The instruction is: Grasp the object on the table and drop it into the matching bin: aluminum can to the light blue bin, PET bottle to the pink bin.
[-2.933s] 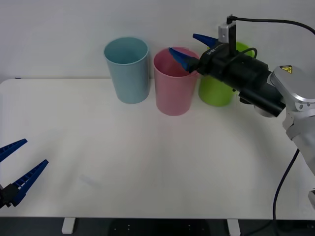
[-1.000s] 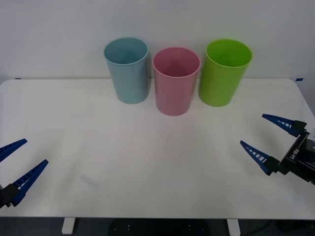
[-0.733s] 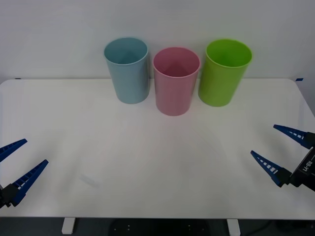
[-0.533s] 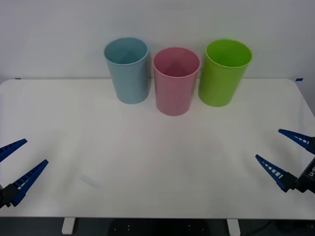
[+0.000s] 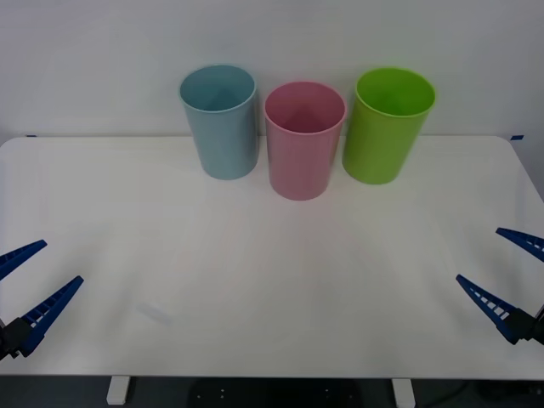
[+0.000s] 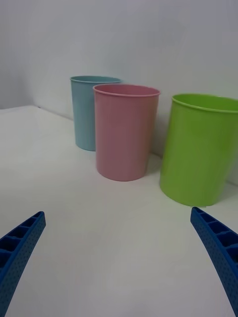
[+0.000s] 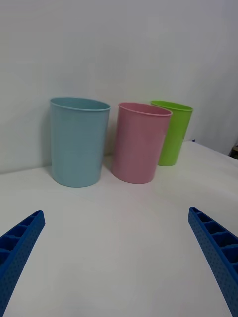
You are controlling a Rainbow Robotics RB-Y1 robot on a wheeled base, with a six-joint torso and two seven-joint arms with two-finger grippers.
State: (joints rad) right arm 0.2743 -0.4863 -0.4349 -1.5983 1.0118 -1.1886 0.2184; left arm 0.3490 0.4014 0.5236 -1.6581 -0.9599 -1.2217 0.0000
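Observation:
The pink bin [image 5: 303,144] stands upright at the back of the white table [image 5: 272,280], between the light blue bin [image 5: 221,123] and a lime green bin [image 5: 387,127]. The object, whether PET bottle or aluminum can, is out of view. My right gripper [image 5: 478,253] hangs open and empty over the table's near right edge, far from the bins. Open and empty too, my left gripper [image 5: 61,262] sits at the near left edge. From the right wrist, the pink bin [image 6: 126,131] stands ahead of the open right gripper [image 6: 117,212]. The left wrist view has the light blue bin [image 7: 78,141] beside the pink bin [image 7: 140,143].
The three bins stand close together in a row near the back wall. A wide stretch of bare tabletop lies between them and both grippers. The lime green bin [image 6: 198,148] is the nearest one to the right arm.
My right gripper has drawn back from over the pink bin's rim to the table's near right edge, staying open. The left arm has not moved.

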